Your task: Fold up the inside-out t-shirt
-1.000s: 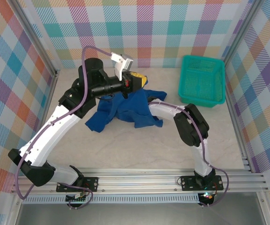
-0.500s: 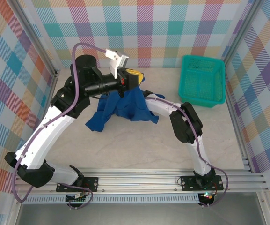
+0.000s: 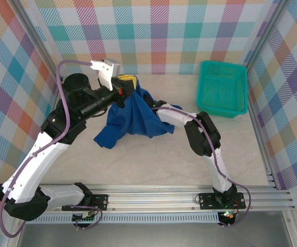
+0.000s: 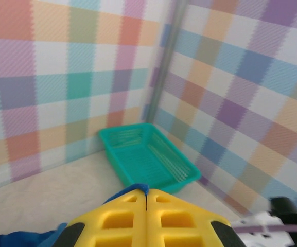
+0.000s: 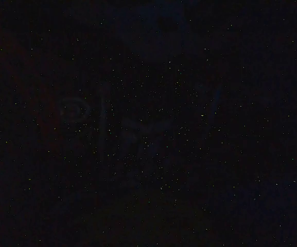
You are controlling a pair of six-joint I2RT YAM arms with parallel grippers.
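From above, the left tool (image 3: 126,81) is holding the blue t-shirt (image 3: 135,117) up over the worktop's (image 3: 153,159) far middle, the wrist view is showing its yellow fingers (image 4: 117,218) clenched on a fold, and the clenched right tool is sitting buried beneath cloth.

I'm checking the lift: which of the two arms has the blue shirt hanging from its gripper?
The left arm: the yellow-fingered left gripper is shut on the t-shirt, which drapes down from it. The right arm reaches low into the cloth.
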